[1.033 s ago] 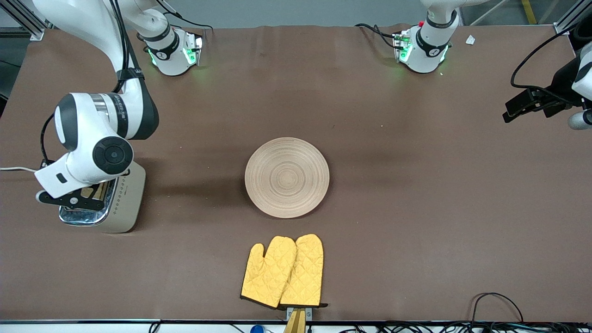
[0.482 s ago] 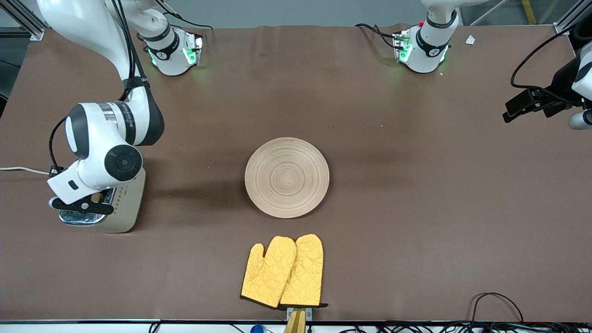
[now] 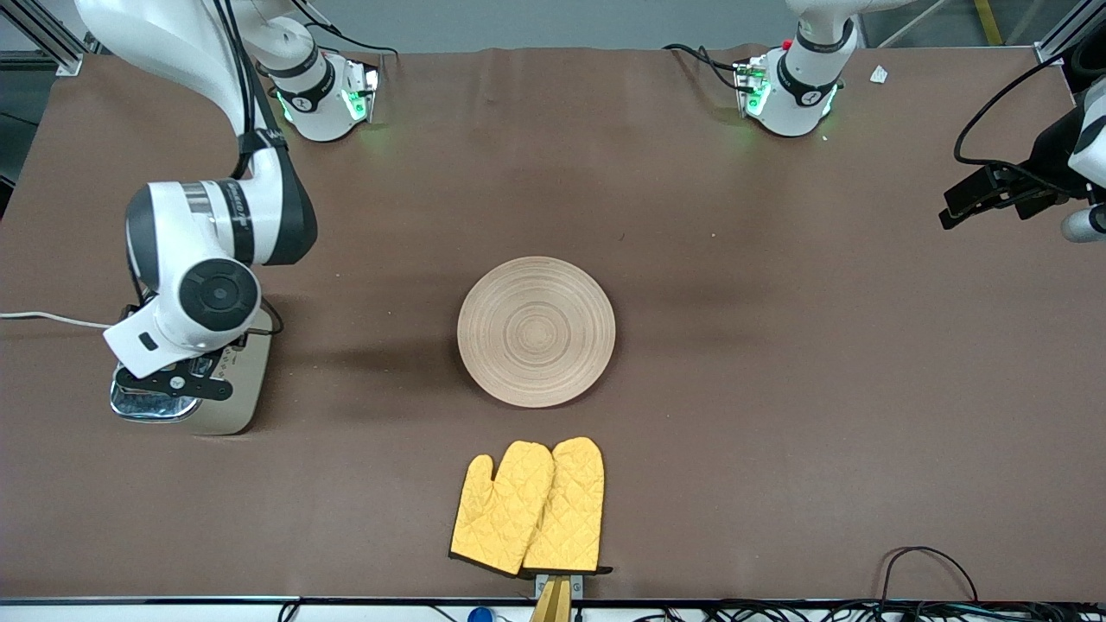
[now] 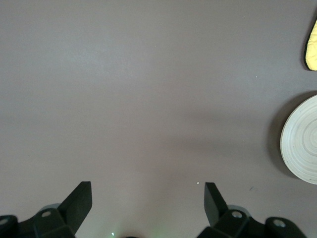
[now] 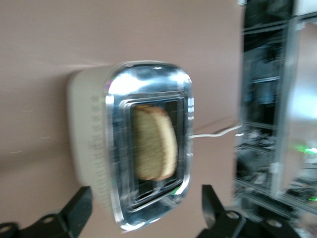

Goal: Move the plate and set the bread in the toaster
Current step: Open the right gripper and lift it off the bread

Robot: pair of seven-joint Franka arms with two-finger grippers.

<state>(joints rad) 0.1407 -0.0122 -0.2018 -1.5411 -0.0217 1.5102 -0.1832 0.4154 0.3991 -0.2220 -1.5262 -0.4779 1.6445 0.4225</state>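
The cream toaster (image 3: 233,393) with a chrome top stands at the right arm's end of the table. In the right wrist view the toaster (image 5: 91,144) has the brown bread slice (image 5: 154,142) standing in one slot. My right gripper (image 5: 146,208) is open and empty above the toaster, clear of the bread; in the front view the right gripper (image 3: 177,380) hides the bread. The light-wood plate (image 3: 536,331) lies empty mid-table and also shows in the left wrist view (image 4: 303,144). My left gripper (image 4: 147,198) is open and empty, waiting high over the left arm's end (image 3: 955,207).
A pair of yellow oven mitts (image 3: 529,505) lies nearer to the front camera than the plate; one mitt's edge shows in the left wrist view (image 4: 312,47). The toaster's white cord (image 3: 43,318) runs off the table's end. Cables (image 3: 924,566) lie at the front edge.
My right hand has shifted a little over the toaster toward the plate's side. The bread seen under it earlier in the front view is now hidden by it. The left arm has not moved.
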